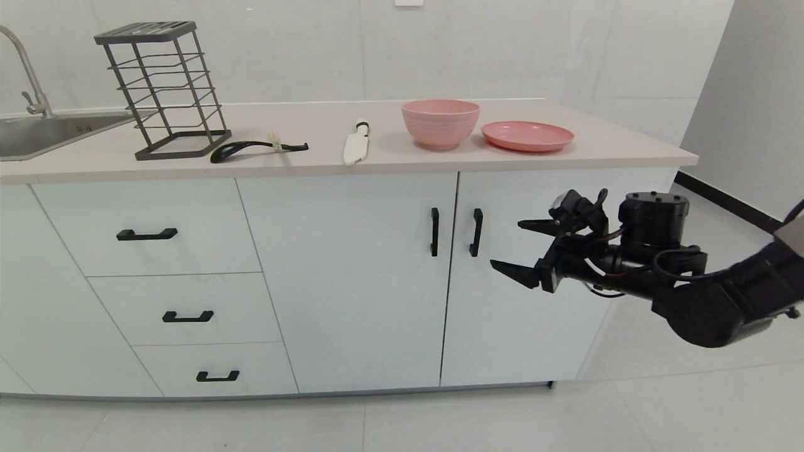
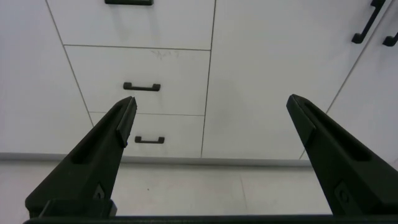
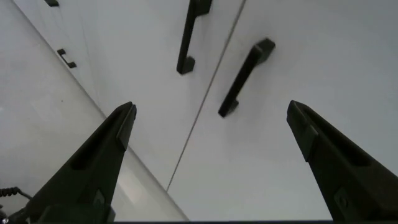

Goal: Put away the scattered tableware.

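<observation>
On the countertop stand a pink bowl and, to its right, a flat pink plate. A white sheathed knife lies left of the bowl. Further left, a black spoon rests across a pair of chopsticks. My right gripper hangs open and empty below counter height, in front of the right cabinet door, near the two door handles. My left gripper is open and empty too, low down and facing the drawers.
A dark wire rack stands at the counter's left, beside a steel sink with a faucet. Below are three drawers and two doors with black handles. Tiled floor lies open to the right.
</observation>
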Available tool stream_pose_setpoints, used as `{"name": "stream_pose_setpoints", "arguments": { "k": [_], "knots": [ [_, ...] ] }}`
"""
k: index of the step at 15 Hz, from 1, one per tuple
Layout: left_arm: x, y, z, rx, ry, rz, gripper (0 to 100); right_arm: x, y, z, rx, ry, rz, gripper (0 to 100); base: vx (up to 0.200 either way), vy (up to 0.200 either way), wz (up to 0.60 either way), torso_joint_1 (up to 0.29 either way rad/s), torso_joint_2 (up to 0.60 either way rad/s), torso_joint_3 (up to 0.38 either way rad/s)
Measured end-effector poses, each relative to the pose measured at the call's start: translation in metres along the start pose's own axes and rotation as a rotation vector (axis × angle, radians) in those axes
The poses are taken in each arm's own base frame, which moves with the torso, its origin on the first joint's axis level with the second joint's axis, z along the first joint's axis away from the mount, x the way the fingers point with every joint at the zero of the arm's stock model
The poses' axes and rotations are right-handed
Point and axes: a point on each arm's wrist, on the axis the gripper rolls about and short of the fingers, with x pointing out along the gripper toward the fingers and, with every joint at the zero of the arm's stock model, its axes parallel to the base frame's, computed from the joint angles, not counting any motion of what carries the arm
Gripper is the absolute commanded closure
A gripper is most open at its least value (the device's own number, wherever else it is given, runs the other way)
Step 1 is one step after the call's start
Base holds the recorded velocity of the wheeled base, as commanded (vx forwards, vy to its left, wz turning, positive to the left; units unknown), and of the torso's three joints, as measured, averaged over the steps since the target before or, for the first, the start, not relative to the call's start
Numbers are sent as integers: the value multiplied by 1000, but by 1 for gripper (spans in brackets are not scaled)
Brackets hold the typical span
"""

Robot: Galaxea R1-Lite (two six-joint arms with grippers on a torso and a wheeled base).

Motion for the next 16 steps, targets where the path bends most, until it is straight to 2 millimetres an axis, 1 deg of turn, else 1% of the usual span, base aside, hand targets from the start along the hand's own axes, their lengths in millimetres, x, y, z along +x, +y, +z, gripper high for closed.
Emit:
{"name": "stream_pose_setpoints", "arguments": {
  "k": [2, 4, 6, 8, 11, 16],
  "knots": [
    [0, 0, 0, 0, 0, -1, 0, 19, -9, -8, -10, -28, 24, 0, 0, 0, 0, 0, 0, 0],
    [0, 0, 0, 12, 0, -3, 0, 30, -12, -22, 0, -16, 45, 0, 0, 0, 0, 0, 0, 0],
    [0, 0, 0, 20, 1, -6, 0, 40, -14, -29, 1, -14, 55, 0, 0, 0, 0, 0, 0, 0],
    [0, 0, 0, 25, 0, -7, 0, 47, -20, -33, -1, -22, 53, 0, 0, 0, 0, 0, 0, 0],
    [0, 0, 0, 28, 0, -7, 0, 58, -23, -40, -2, -34, 81, 0, 0, 0, 0, 0, 0, 0],
    [0, -1, 0, 30, 2, -51, 0, 67, -25, -47, -3, -48, 119, 0, 0, 0, 0, 0, 0, 0]
  ]
}}
